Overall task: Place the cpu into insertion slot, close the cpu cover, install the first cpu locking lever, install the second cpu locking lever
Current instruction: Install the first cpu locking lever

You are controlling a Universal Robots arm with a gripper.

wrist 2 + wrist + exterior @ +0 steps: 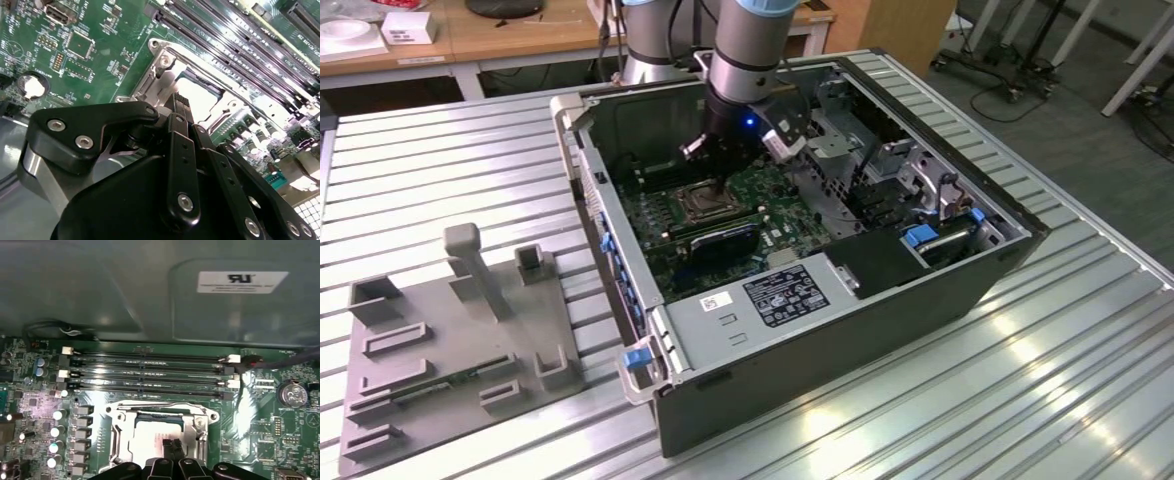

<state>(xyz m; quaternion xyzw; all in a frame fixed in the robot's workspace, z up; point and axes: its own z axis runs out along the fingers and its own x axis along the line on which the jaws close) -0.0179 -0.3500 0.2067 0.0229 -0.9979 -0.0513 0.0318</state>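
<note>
One cpu (150,432) in the insertion slot (116,435) — gripper (172,446) just above.

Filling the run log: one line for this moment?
gripper: over cpu | cpu: in insertion slot | fingers: together

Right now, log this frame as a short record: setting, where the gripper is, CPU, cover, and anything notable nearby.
setting: open computer case lying on a slatted metal table
gripper: gripper directly over the insertion slot, fingers close together
cpu: pale cpu seated in the slot
cover: cpu cover lies around the chip, apparently down
nearby: memory slots beside the socket; grey fixture on the table at the exterior view's left
</note>
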